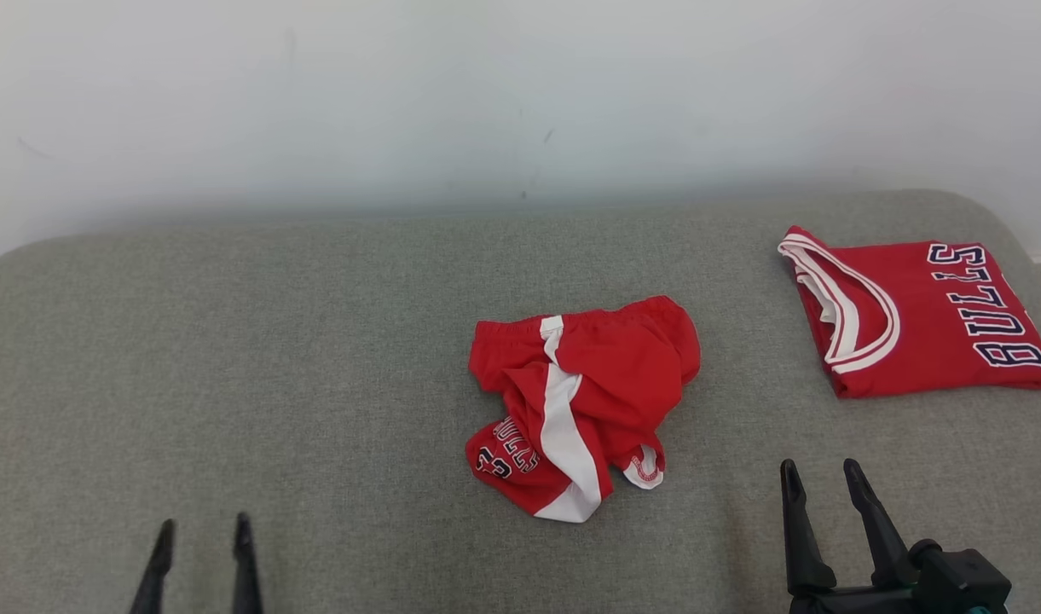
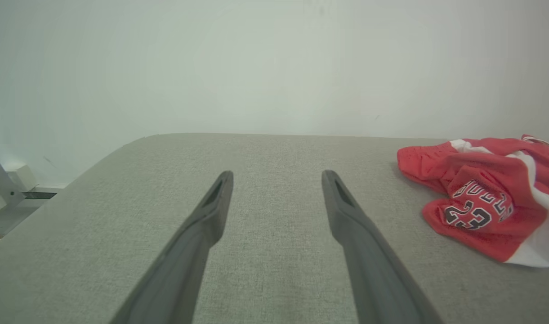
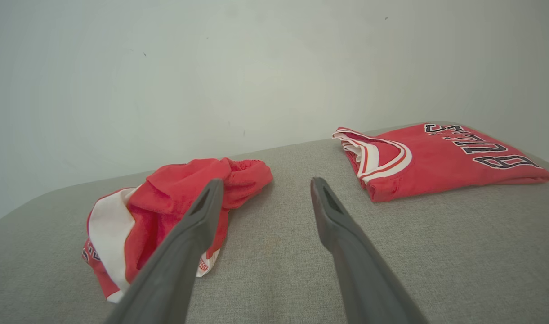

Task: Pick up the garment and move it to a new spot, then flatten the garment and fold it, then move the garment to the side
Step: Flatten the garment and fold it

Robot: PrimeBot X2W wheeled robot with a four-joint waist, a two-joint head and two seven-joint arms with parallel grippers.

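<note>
Working over a grey woven surface (image 1: 315, 384) backed by a pale wall (image 1: 486, 102). Holding the left gripper (image 1: 205, 522) and the right gripper (image 1: 820, 465) spread wide, both empty, hovering low. Finding the crumpled red shorts (image 1: 597, 375) lying just ahead and to the left of the right gripper, well to the right of the left one, touching neither. Expecting light, limp, probably slick mesh, sagging once lifted; aiming for the bunched waistband or a raised fold, pinching deep. Noting a folded red jersey (image 1: 938, 333) sitting farther off, ahead and right of the right gripper.
</note>
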